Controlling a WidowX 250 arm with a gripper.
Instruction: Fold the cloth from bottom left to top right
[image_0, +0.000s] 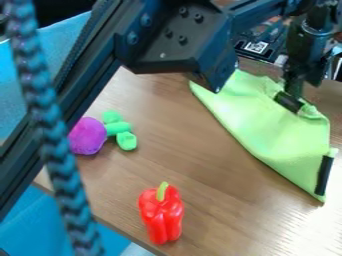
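- While the braided cable (50, 130) runs down the left side, nearest the lens, a red toy pepper (161, 215) stands out on the near part of the wood-grain table (220, 220), green stem toward the far side.
- Farther back, left: purple toy piece (87, 136), round, beside a green branched piece (119, 128).
- Right half, mid to far table: light green cloth (260, 127), roughly triangular, one narrow corner pointing to the near right; surface rumpled by the tool.
- Dark strip (324, 175) along the cloth's right edge, near that corner.
- Black arm (180, 42) crosses above from the upper left.
- Tool (292, 92): upper right, pointing down over the cloth's far right part. Apart, together or clamped: cannot tell.
- Beyond the cloth, at the far edge: dark electronic board (267, 42) with a white label.
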